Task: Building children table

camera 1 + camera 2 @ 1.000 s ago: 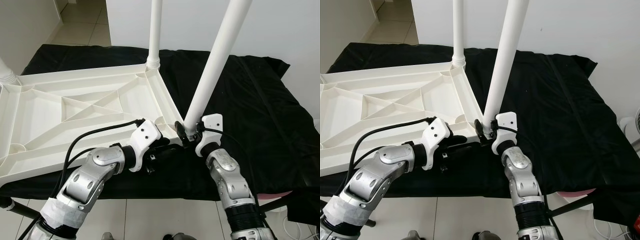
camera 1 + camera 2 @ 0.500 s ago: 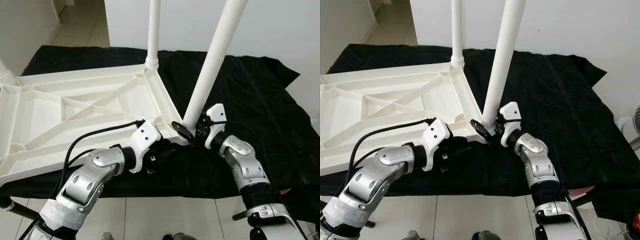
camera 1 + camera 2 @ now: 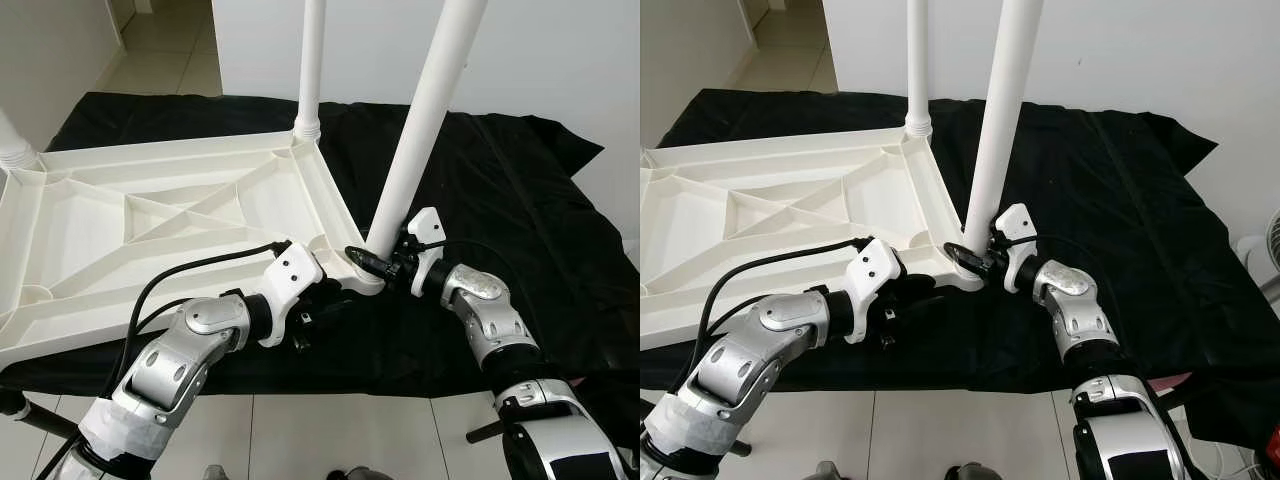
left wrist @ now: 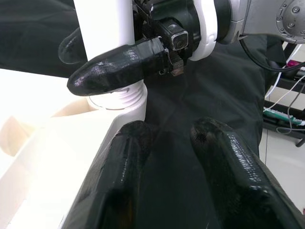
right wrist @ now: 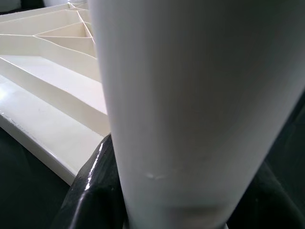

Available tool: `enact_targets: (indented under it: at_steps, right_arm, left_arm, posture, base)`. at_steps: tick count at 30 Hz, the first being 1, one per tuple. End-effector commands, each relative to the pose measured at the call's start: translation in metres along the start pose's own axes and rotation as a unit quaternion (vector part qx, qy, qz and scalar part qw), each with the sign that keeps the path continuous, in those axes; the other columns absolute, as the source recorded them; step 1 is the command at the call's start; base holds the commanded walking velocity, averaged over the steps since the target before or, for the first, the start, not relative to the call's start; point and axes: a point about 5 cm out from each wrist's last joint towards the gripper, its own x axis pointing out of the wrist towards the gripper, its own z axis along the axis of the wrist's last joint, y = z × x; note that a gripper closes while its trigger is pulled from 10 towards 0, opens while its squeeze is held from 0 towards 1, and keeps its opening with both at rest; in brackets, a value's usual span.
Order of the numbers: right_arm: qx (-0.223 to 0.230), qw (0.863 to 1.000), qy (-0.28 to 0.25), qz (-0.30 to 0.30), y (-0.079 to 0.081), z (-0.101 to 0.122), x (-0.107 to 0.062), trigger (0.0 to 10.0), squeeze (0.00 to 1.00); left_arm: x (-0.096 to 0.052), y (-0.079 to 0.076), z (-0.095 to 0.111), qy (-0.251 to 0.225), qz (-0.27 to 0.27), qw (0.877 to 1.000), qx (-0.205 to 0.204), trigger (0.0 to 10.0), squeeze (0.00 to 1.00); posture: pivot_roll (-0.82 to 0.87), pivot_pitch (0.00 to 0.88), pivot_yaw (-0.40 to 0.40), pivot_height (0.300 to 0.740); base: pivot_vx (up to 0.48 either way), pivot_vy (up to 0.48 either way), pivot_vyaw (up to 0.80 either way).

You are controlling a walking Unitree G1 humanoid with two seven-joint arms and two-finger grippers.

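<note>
Robot fitting a leg to an upturned children's table top

A black cloth (image 3: 500, 190) is covering the work surface, and the white ribbed table top (image 3: 170, 230) is lying upside down on it, with one white leg (image 3: 310, 60) standing upright in the far corner. A second leg (image 3: 425, 110) is leaning at the near corner, its foot sitting in the socket there. The right pincer (image 3: 375, 262) is pinching this leg's base, one black finger on each side. The left pincer (image 4: 176, 157) is hovering just below the same corner, its fingers (image 4: 119, 167) slightly spread and holding nothing.
</note>
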Motion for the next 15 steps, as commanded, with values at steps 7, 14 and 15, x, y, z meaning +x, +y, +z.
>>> enact_targets:
  at_steps: [7,14,15]
  right_arm:
    - [-0.001,0.997,0.033,-0.076,-0.006,-0.013,-0.004,10.0,0.0]
    - [0.029,0.983,0.025,-0.178,-0.006,-0.016,-0.007,10.0,0.0]
    - [0.035,0.981,0.02,-0.189,-0.003,-0.016,-0.007,10.0,0.0]
  left_arm:
    - [0.002,-0.001,0.001,-0.002,-0.016,1.0,0.003,10.0,0.0]
    - [0.003,0.001,0.002,-0.007,-0.008,1.0,0.005,10.0,0.0]
    - [0.003,0.001,0.002,-0.008,-0.007,1.0,0.005,10.0,0.0]
  posture:
    - [0.01,0.035,-0.038,0.74]
    - [0.0,0.032,-0.049,0.74]
    - [0.0,0.032,-0.051,0.74]
  base:
    - [0.0,0.0,0.0]
    - [0.0,0.0,0.0]
    - [0.0,0.0,0.0]
